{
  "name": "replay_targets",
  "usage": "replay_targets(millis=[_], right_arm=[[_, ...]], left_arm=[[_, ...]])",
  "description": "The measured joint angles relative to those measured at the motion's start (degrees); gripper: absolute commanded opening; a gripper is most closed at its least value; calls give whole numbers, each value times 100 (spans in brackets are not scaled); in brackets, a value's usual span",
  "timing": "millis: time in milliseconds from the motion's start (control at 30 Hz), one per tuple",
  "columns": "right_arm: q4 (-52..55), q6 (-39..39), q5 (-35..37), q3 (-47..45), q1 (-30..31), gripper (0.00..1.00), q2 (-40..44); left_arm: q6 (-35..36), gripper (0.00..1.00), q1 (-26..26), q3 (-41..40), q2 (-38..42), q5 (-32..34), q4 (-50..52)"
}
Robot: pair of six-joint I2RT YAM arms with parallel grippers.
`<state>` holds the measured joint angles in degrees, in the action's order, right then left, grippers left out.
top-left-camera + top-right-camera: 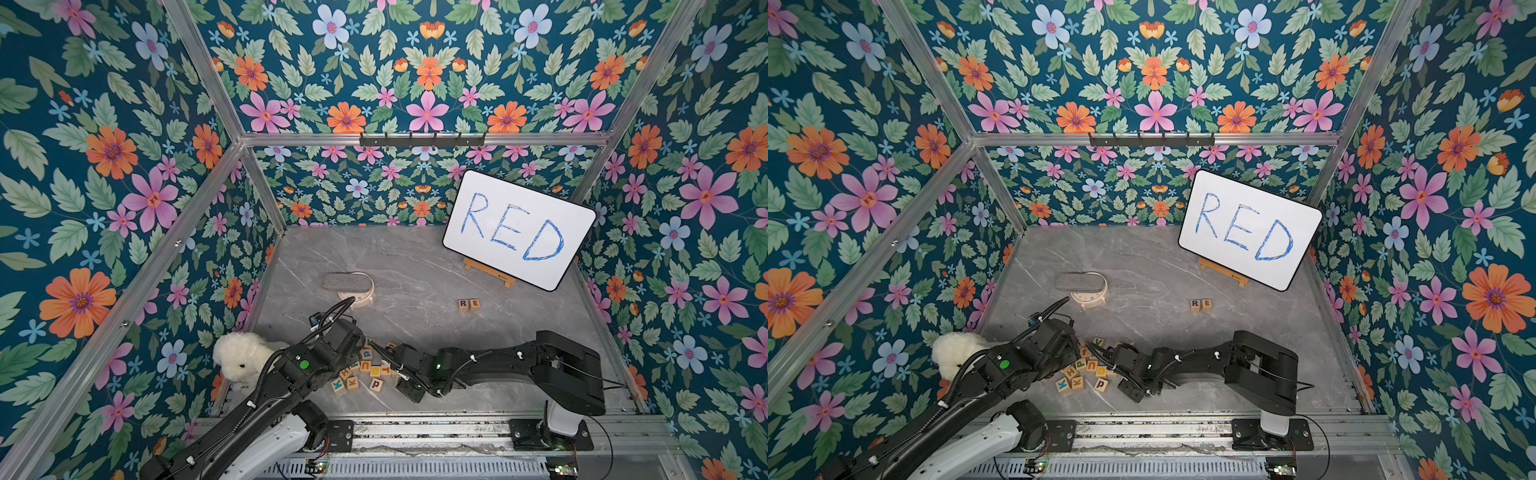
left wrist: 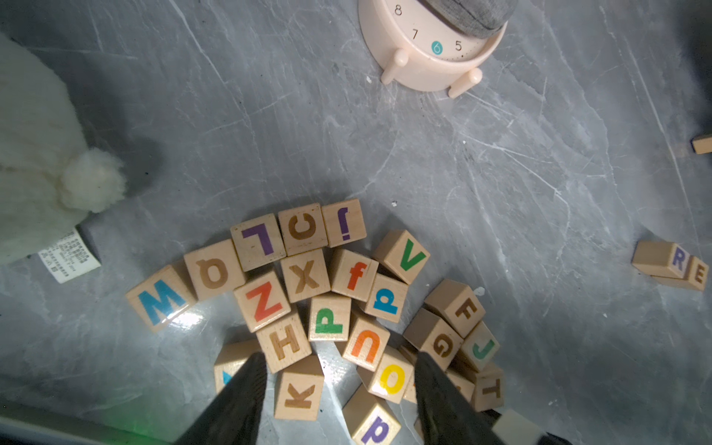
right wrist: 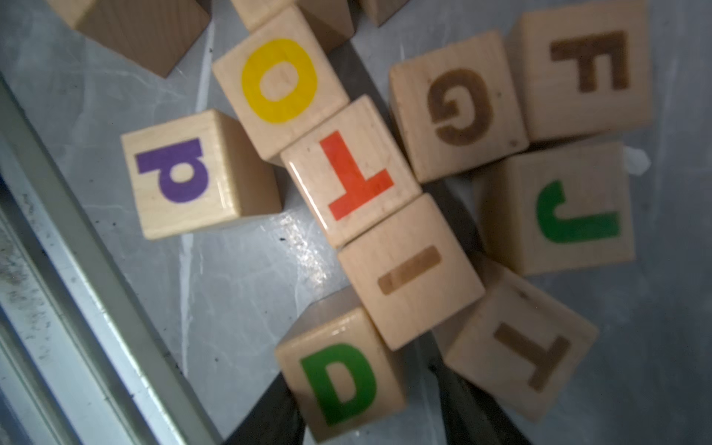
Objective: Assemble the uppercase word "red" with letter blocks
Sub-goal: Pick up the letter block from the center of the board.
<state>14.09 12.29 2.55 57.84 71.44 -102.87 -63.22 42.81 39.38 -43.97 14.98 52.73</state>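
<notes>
Down in the heap of letter blocks, close to the counter's front edge, the right hand sits low with its fingers on either side of the green D block. A sliver of grey counter shows between the block and one finger, so the jaws are parted around it and nothing is pinched. The D block sits at the fringe of the heap nearest the front edge, its corner against a block marked with a brown I.

The left hand hangs over the heap's other side. Its fingers are spread wide and holding nothing, and the K block and yellow O block show in the gap beneath.

Out past the heap, right of the counter's middle, the R block and E block stand touching side by side, well apart from the pile. The word is two letters long, with D not yet beside them.

In the far right corner a whiteboard reads RED in blue. A peach clock lies toward the left edge. A white plush toy rests against the left edge near the front corner.
</notes>
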Motion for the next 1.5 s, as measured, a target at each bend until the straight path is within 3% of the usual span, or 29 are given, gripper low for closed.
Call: replay_targets(millis=[500,1100,1500], right_arm=[[-57,-46,-4,149,-4,54,-140],[39,-87,63,236,39,34,-197],[258,-42,109,4,114,29,103]], left_arm=[[0,64,0,37,-11,-11,-4],[-4,65,0,-22,72,-33,-50],[-68,65,0,-50,81,-83,-140]])
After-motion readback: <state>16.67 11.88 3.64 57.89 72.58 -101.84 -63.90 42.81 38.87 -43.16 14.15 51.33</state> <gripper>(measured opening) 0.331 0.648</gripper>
